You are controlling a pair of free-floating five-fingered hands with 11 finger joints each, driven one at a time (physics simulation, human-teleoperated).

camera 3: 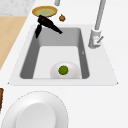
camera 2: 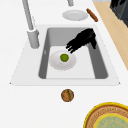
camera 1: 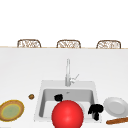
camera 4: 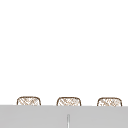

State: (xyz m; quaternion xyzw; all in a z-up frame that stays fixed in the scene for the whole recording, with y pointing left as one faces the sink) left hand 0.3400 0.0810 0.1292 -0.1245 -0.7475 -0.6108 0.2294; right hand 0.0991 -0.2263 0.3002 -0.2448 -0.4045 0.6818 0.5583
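My right hand [camera 1: 96, 110] hovers at the sink's right front corner. In the left side view my right hand [camera 2: 83, 38] is open, its straight fingers pointing down toward a white plate [camera 2: 56, 63] on the sink floor that carries a green lime [camera 2: 64, 57]. My left hand [camera 1: 58, 97] floats over the sink's left part. In the right side view my left hand [camera 3: 46, 23] is open above the far end of the basin, empty, near a yellow-rimmed plate [camera 3: 45, 10]. A big red ball [camera 1: 67, 114] covers the sink's front.
A faucet [camera 1: 67, 72] stands behind the sink [camera 1: 40, 100]. On the right counter lie a white plate [camera 1: 115, 106] and a brown stick [camera 1: 117, 121]. On the left are the yellow-rimmed plate [camera 1: 11, 110] and a small brown nut [camera 1: 31, 96].
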